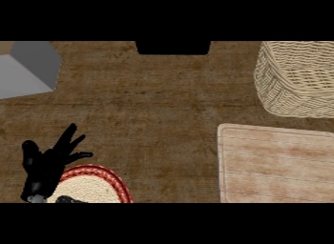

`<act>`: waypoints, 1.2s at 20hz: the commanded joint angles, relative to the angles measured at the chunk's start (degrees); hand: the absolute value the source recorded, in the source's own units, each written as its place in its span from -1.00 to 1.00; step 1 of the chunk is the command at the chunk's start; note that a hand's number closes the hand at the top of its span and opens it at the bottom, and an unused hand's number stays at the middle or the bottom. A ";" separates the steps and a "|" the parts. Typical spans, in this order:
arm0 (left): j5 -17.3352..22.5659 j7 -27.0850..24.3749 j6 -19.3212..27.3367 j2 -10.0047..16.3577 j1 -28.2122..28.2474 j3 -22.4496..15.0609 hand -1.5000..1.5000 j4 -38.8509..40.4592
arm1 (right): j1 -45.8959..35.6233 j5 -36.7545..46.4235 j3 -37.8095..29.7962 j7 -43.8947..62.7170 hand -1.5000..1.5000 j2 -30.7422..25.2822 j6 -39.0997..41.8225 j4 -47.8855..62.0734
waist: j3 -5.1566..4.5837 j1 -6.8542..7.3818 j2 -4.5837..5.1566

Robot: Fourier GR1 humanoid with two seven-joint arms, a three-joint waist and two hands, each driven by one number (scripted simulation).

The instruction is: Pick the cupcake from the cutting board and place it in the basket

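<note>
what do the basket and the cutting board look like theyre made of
Basket: probably wicker or cane, pale straw colour, matte; interlaced strands show all over its wall and rim.
Cutting board: seemingly light wood with a dull, unvarnished look; faint reddish grain streaks and thin lines run across it. It could also be a wood-patterned laminate.

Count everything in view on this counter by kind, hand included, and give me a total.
Wicker basket: 1
Cutting board: 1
Red-rimmed plate: 1
Grey box: 1
Black shape at far edge, unidentifiable: 1
Left hand: 1
Cupcake: 0 visible
Total: 6
</note>
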 commanded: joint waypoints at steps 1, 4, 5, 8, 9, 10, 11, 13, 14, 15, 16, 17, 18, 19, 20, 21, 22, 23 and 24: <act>-1.60 0.26 -0.26 0.26 1.39 0.26 0.00 6.81 | -0.19 -1.55 -2.26 -5.49 1.00 -3.49 -0.04 6.60 | -0.52 -0.28 0.42; -2.30 -3.00 -1.00 -0.97 3.52 -0.92 0.00 7.23 | -0.36 -1.07 -2.13 -9.04 1.00 -1.27 -4.04 12.46 | -0.53 0.26 0.56; -1.80 0.92 0.18 -0.50 3.49 -0.78 0.00 3.48 | 1.74 0.18 -2.88 -12.94 1.00 -1.21 -6.91 14.92 | -0.45 0.62 0.64; -1.59 2.41 0.00 -0.59 1.01 -0.07 0.00 4.84 | 1.56 -1.92 -3.91 -12.73 1.00 -0.04 -7.69 16.87 | -0.49 -0.18 0.39; -2.60 1.48 1.07 -1.57 3.97 -1.66 0.00 2.60 | 3.96 -5.34 -8.74 -15.24 1.00 0.37 -9.03 18.08 | -0.40 -0.11 0.42; -1.75 1.09 -1.30 0.62 2.59 0.05 0.00 4.80 | 0.33 -4.07 -6.77 -14.47 1.00 1.96 -11.02 21.14 | -0.47 0.50 0.61; -1.07 0.28 -1.10 0.15 3.25 0.71 0.00 3.72 | 3.04 -6.72 -10.02 -19.04 1.00 -1.45 -8.99 22.96 | -0.44 0.10 0.50; -3.03 0.96 0.60 -2.29 1.15 -1.18 0.00 6.25 | 0.70 -4.84 -8.01 -20.23 1.00 -0.49 -11.88 26.33 | -0.49 0.14 0.58; -1.87 1.30 -1.78 -0.04 2.05 -0.16 0.00 5.51 | 1.97 -6.03 -9.33 -22.86 1.00 -2.53 -10.09 28.81 | -0.47 0.21 0.62; -3.23 2.61 1.16 -1.40 0.70 -0.31 0.00 4.34 | 2.27 -5.23 -7.86 -22.65 1.00 -0.31 -12.08 28.82 | -0.48 0.07 0.46; -3.06 0.51 0.32 -0.77 4.43 -0.20 0.00 3.23 | 7.12 -6.27 -9.10 -26.64 1.00 0.81 -12.54 27.35 | -0.45 -0.02 0.38; -3.42 4.31 1.66 -1.53 0.69 -0.61 0.00 2.52 | 1.44 -5.16 -8.33 -25.80 1.00 -1.62 -13.27 32.79 | -0.46 0.34 0.52; -2.64 1.20 -0.15 -1.33 3.83 -0.33 0.00 3.74 | 3.34 -6.43 -9.83 -28.37 1.00 -3.09 -11.78 34.06 | -0.46 0.41 0.57; -3.59 1.03 0.68 -1.76 2.25 -0.30 0.00 5.16 | 3.45 -7.22 -10.40 -30.16 1.00 -3.91 -11.49 34.98 | -0.47 0.11 0.57; -2.80 0.65 -0.93 -0.89 3.74 -0.06 0.00 4.35 | 3.63 -5.43 -8.90 -30.20 1.00 -2.36 -13.89 35.08 | -0.48 0.33 0.51; -2.98 0.86 -0.18 -1.41 3.85 -0.62 0.00 3.88 | 6.54 2.96 -5.89 -26.00 1.00 -4.84 -17.45 34.19 | -0.54 0.50 0.86; -4.27 1.23 1.89 -2.88 1.46 -1.02 0.00 4.32 | 6.88 3.22 -6.23 -26.16 1.00 -3.44 -20.39 34.01 | -0.52 -0.12 0.65; -3.35 2.04 -0.03 -0.12 4.07 0.00 0.00 2.10 | 6.20 4.52 -5.24 -26.56 1.00 -5.49 -19.50 35.44 | -0.49 0.59 0.58; -2.12 3.26 -1.17 0.84 4.56 0.47 0.00 -0.10 | 6.60 4.17 -4.97 -28.37 1.00 -8.04 -16.23 37.84 | -0.46 0.72 0.54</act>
